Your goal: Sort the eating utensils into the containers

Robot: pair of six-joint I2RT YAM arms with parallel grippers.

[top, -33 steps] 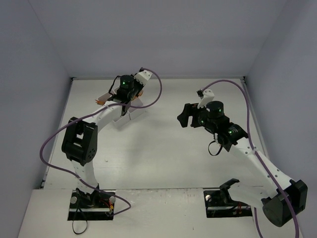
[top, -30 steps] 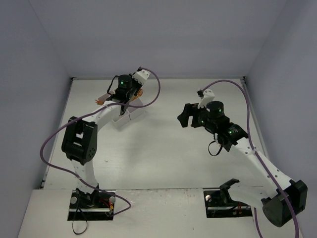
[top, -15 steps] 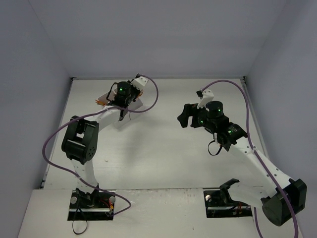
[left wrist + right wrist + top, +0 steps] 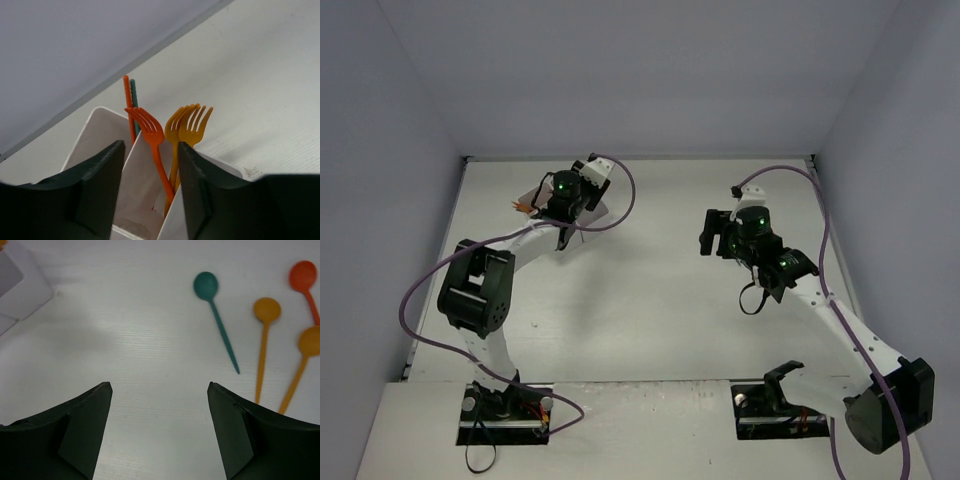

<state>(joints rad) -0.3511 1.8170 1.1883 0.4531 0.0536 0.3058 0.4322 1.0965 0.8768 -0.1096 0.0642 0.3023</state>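
In the left wrist view my left gripper [image 4: 151,147] hangs open over the white containers [image 4: 95,130]. A red-orange fork [image 4: 150,131] leans in the compartment below, free of both fingers. Two yellow-orange forks [image 4: 192,125] stand beside it, and an orange and a teal handle [image 4: 131,102] stick up behind. My right gripper [image 4: 159,385] is open over bare table, holding nothing. Ahead of it lie a teal spoon [image 4: 215,310], two yellow-orange spoons [image 4: 265,320] and a red-orange spoon [image 4: 303,276].
A corner of the white tray [image 4: 20,285] shows at the right wrist view's top left. From above, the tray [image 4: 596,211] sits at the back left, mostly under the left arm. Grey walls enclose the table on three sides.
My left gripper has opened and moved slightly down over the tray, leaving the red-orange fork in it. The right gripper has turned and moved a little to the right.
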